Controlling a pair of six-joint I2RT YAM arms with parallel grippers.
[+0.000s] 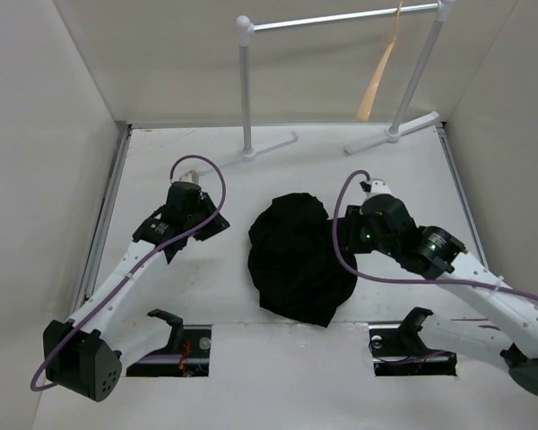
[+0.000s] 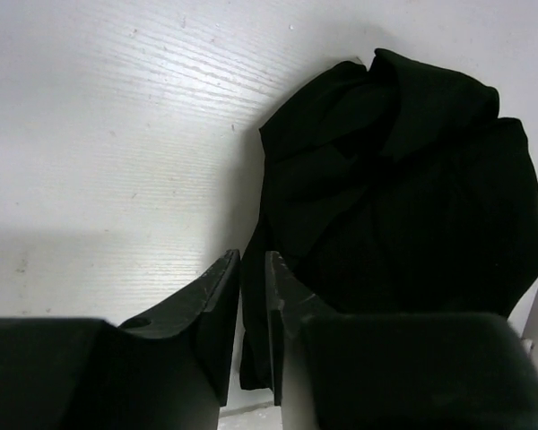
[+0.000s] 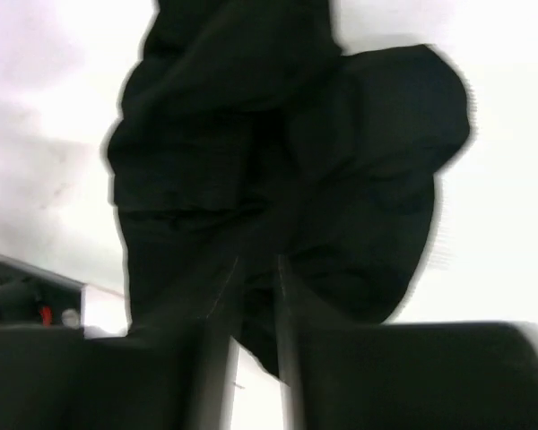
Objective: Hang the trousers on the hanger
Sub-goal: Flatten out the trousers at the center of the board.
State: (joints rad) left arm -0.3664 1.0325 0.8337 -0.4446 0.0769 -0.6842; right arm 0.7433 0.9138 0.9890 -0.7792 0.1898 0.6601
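The black trousers [image 1: 296,260] lie in a crumpled heap in the middle of the white table. They also show in the left wrist view [image 2: 403,197] and the right wrist view [image 3: 278,152]. The tan hanger [image 1: 381,72] hangs on the rail at the back right. My left gripper [image 1: 222,224] is just left of the heap, apart from it; its fingertips [image 2: 253,269] stand almost together with nothing between them. My right gripper [image 1: 341,235] is at the heap's right edge, well above the cloth [image 3: 258,269], jaws nearly together, the view blurred.
A white-and-grey rail stand [image 1: 341,18] stands at the back, its feet [image 1: 273,145] on the table. Pale walls enclose three sides. Two cut-outs with black brackets [image 1: 169,345] [image 1: 412,345] sit at the near edge.
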